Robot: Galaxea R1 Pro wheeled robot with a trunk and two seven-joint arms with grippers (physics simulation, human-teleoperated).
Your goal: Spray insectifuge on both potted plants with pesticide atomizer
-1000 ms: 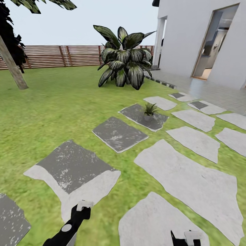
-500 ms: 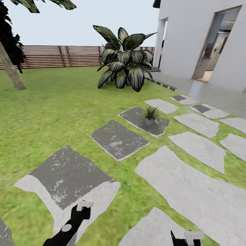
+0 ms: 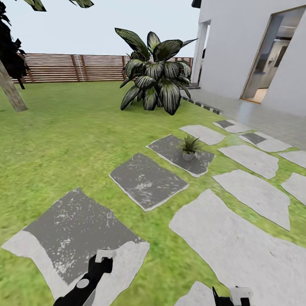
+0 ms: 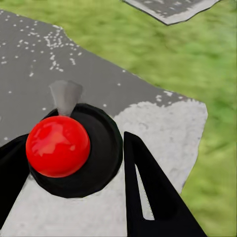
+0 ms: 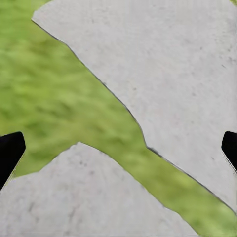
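Green lawn (image 3: 72, 140) fills most of the head view, with grey stone slabs (image 3: 146, 180) scattered over it. Along the back runs a brown slatted fence (image 3: 63, 68), a tree trunk (image 3: 9, 91) leans at the far left, and a white house wall (image 3: 238, 46) with an open doorway (image 3: 272, 55) stands on the right. A big dark-leaved shrub (image 3: 155, 72) sits in front of the fence, near the house corner.

One potted plant (image 3: 189, 147), a small green rosette in a pale pot, stands on a dark slab a bit ahead and to the right, well apart from both arms.

Left gripper (image 4: 74, 163) is pinching the atomizer (image 4: 58, 145): in the left wrist view the red top sits right between the two black fingers (image 4: 153, 192), dark body under it, hanging over a grey slab next to grass. In the head view that arm (image 3: 91, 276) pokes in at the bottom left, over the nearest slab.

Right gripper (image 5: 118, 148) is spread wide with nothing in it, just black fingertips (image 5: 10, 150) at the two edges of its wrist view, with pale paving and a strip of grass below. Its tip (image 3: 236, 295) shows at the bottom right of the head view.
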